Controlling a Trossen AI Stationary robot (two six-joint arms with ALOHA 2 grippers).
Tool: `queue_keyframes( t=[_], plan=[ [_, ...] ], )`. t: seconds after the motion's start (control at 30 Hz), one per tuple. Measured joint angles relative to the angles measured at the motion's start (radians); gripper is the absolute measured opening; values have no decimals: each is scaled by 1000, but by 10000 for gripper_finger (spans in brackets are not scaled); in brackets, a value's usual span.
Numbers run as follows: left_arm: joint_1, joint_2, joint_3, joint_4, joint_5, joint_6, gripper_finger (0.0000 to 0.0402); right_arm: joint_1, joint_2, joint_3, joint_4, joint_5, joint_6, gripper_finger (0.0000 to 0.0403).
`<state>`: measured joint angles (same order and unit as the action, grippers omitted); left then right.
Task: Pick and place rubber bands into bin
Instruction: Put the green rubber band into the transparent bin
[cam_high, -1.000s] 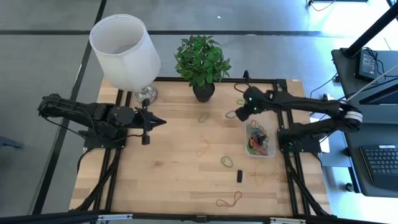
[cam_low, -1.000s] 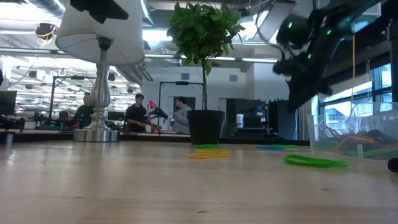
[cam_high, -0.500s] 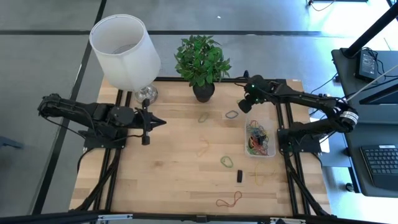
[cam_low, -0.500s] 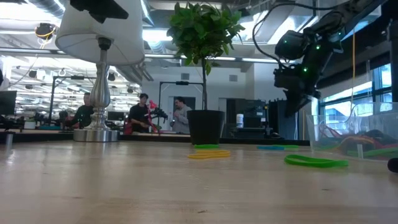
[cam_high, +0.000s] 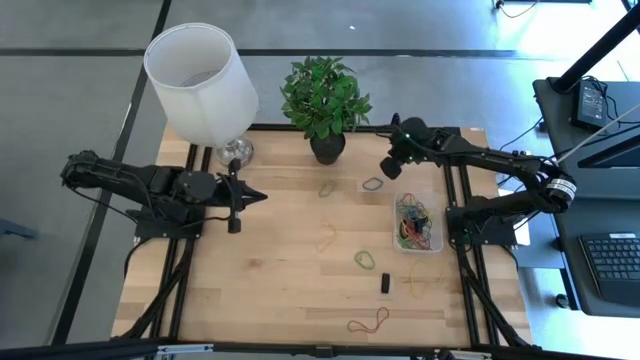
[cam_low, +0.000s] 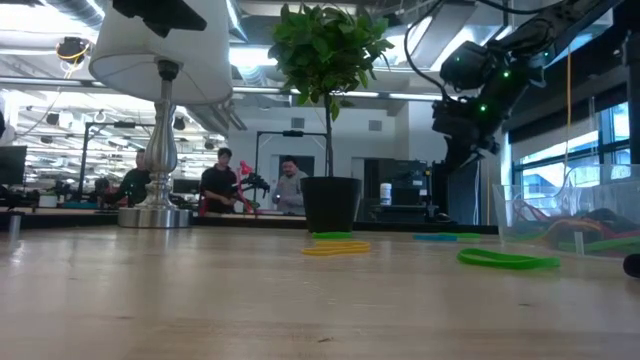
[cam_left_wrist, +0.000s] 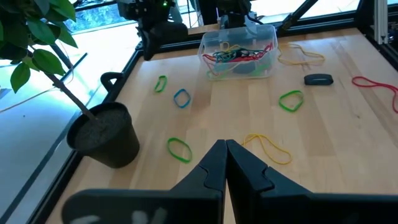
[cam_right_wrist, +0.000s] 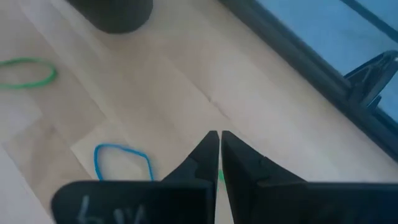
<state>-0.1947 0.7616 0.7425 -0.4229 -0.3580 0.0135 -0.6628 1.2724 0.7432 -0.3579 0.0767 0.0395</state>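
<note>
Clear plastic bin (cam_high: 418, 222) is sitting right of centre holding tangled rubber bands (cam_left_wrist: 238, 53) (others lying loose on the table), right gripper (cam_high: 385, 168) hovering clenched, empty, beyond it, left gripper (cam_high: 260, 196) resting closed.

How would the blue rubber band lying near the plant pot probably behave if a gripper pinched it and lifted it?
The blue rubber band is a thin loop lying flat in an uneven outline, so it would probably sag and fold when lifted. It looks very light, so a nudge would likely slide it across the wooden table rather than roll it. Being so flat, it may be hard to pinch.
</note>
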Motion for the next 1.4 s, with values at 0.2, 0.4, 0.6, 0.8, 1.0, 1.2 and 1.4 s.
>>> queue_keyframes(
  t=[0.2,0.4,0.6,0.8,1.0,1.2,1.4],
  plan=[
    [0,0,0,0,0,0,6,0,0,0,-11,-3,2,23],
    [0,0,0,0,0,0,4,0,0,16,-53,-2,-43,29],
    [0,0,0,0,0,0,8,-29,4,91,-125,0,-71,83],
    [0,0,0,0,0,0,4,-71,122,123,-168,-48,-69,153],
    [0,0,1,0,0,0,6,-102,299,173,-237,-55,-73,208],
    [0,0,1,0,0,0,8,-132,423,234,-298,-57,-131,213],
    [0,0,1,0,0,0,4,-141,503,243,-302,-79,-143,175]
  ],
)
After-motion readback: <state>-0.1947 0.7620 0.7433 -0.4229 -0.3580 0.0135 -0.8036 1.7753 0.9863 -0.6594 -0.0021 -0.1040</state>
